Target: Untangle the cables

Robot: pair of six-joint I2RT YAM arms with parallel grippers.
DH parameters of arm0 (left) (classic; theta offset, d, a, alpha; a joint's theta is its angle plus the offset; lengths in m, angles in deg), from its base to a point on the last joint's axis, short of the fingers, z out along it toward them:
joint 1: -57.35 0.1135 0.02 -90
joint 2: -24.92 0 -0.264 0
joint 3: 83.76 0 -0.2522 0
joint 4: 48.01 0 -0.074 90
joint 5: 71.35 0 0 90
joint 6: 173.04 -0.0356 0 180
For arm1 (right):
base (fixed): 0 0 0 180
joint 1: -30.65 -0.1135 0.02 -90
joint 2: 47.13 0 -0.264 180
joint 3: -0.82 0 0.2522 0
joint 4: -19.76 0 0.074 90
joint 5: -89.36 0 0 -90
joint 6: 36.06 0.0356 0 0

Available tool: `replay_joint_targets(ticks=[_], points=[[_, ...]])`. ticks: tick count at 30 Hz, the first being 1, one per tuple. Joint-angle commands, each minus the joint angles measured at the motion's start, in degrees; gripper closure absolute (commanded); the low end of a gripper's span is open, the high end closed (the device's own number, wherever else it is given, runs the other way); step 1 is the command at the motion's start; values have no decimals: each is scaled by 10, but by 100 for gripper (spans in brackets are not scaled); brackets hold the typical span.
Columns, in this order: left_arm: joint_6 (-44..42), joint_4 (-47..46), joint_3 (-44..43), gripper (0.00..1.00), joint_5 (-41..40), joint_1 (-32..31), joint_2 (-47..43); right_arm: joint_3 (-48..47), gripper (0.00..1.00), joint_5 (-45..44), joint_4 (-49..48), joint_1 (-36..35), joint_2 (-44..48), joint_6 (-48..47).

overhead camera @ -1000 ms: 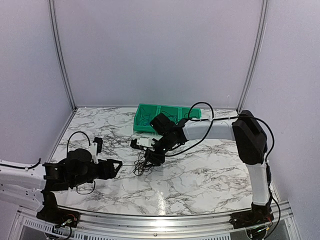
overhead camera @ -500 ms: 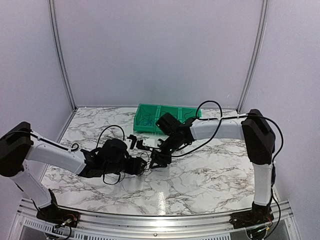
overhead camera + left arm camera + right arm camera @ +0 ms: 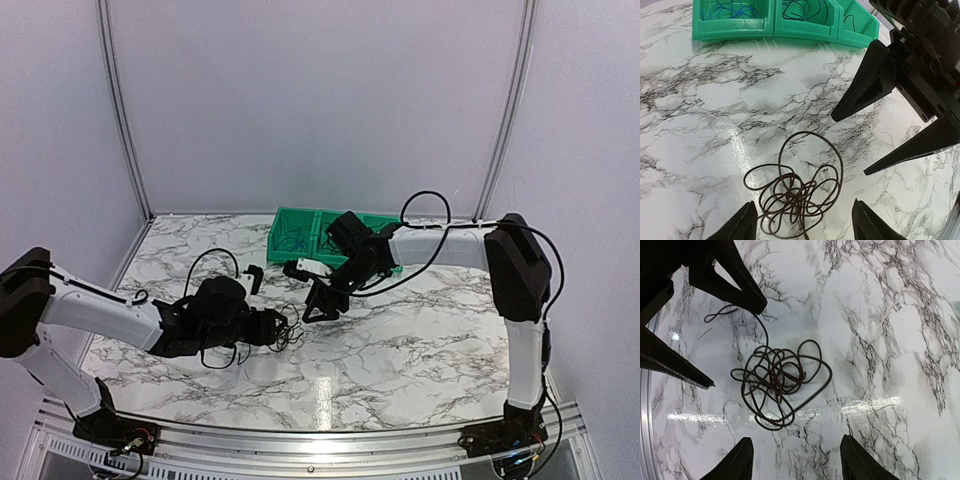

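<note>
the cables (image 3: 799, 196) are left knotted on the worktop (image 3: 700, 100), unheld by the spread left gripper (image 3: 805, 225) or spread right gripper (image 3: 797, 460).

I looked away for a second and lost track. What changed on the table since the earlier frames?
The left gripper swung in from the left and now straddles the clump, open. The right gripper drew back from the clump toward the bin, open, holding nothing. Clump and bin stayed put.

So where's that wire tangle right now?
In the top view the wire tangle lies on the marble table, near its middle, between the left tool and the right tool.
</note>
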Motion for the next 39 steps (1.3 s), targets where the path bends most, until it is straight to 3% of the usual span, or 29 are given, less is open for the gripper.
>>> replay_joint_targets(ticks=[1,11,17,19,28,34,39], points=[[24,-10,45,32,-41,4,-71,-55,40,52,11,-16,-33,42],[50,-10,102,32,-57,4,-135,-128,45,-35,14,-35,-97,119],[29,-11,83,32,-74,7,-92,-121,93,-19,16,-43,-70,96],[18,-12,65,33,-71,11,-68,-109,99,-5,20,-49,-47,74],[-14,-95,64,37,-3,18,-25,-3,100,60,12,-59,60,0],[-18,-186,74,38,105,20,7,2,100,70,21,-59,45,-12],[-7,-220,58,43,144,20,58,-7,100,82,31,-59,29,-18]])
